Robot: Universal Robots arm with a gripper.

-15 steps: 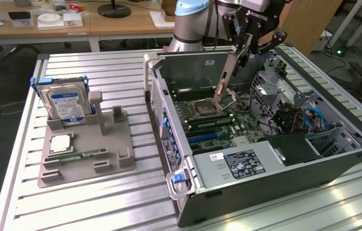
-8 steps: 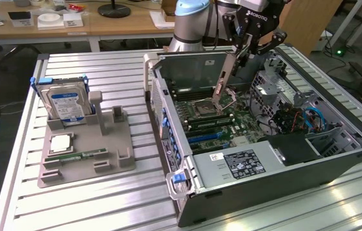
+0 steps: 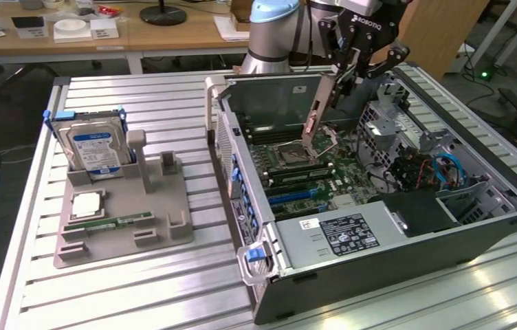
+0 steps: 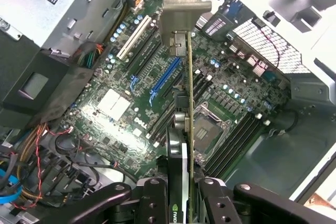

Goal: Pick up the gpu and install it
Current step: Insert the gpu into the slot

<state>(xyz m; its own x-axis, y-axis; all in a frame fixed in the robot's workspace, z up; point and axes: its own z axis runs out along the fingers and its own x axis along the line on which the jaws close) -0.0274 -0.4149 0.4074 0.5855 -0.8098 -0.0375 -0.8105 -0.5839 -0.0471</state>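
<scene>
Gripper [image 3: 339, 69] clamps the upper end of the gpu [image 3: 317, 113], which hangs on edge over the motherboard [image 3: 332, 180] inside the open computer case [image 3: 396, 265], near the CPU socket [image 3: 291, 152]; the case lies on its side toward the worktop's [image 3: 148, 295] edge at the exterior view's right.

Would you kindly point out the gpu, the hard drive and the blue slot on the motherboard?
gpu [image 3: 316, 111]: exterior view, card's middle.
hard drive [image 3: 94, 148]: exterior view, its blue label.
blue slot [image 4: 166, 80]: wrist view, slot's middle.
</scene>
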